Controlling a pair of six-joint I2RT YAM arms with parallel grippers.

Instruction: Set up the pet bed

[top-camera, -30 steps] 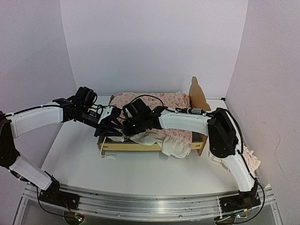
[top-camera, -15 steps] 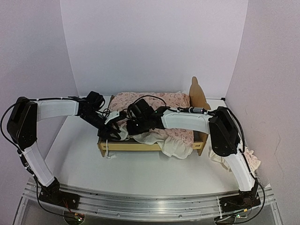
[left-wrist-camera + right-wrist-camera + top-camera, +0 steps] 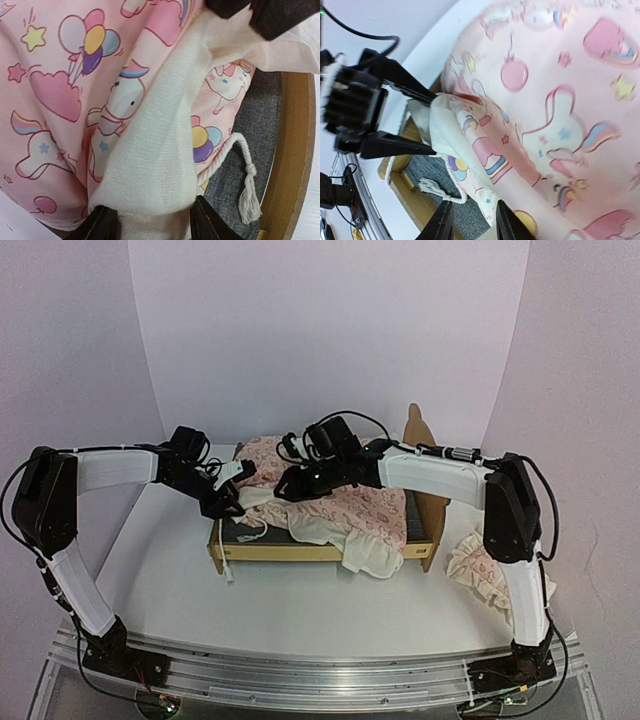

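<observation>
The pet bed [image 3: 285,552], pale wood with a dark grey base [image 3: 260,125], stands mid-table with its headboard [image 3: 424,443] at the right. A pink printed quilt [image 3: 360,512] lies across it, and its white underside is folded up at the left end. My left gripper [image 3: 232,502] sits at that end. Its fingers [image 3: 102,225] stand apart on either side of the thick white fold [image 3: 150,165], without squeezing it. My right gripper [image 3: 288,485] hovers over the quilt just beside it, open with nothing between its fingertips [image 3: 442,222]. A corded tassel [image 3: 247,192] rests on the grey base.
A ruffled pink pillow [image 3: 488,570] lies on the table to the right of the bed, near the right arm. Part of the quilt hangs over the bed's front rail [image 3: 378,558]. Walls close in behind and at both sides.
My right gripper has opened, let go of the quilt and lifted back toward the far side. The left jaws have widened. The quilt now lies flatter, and the pillow shows more.
</observation>
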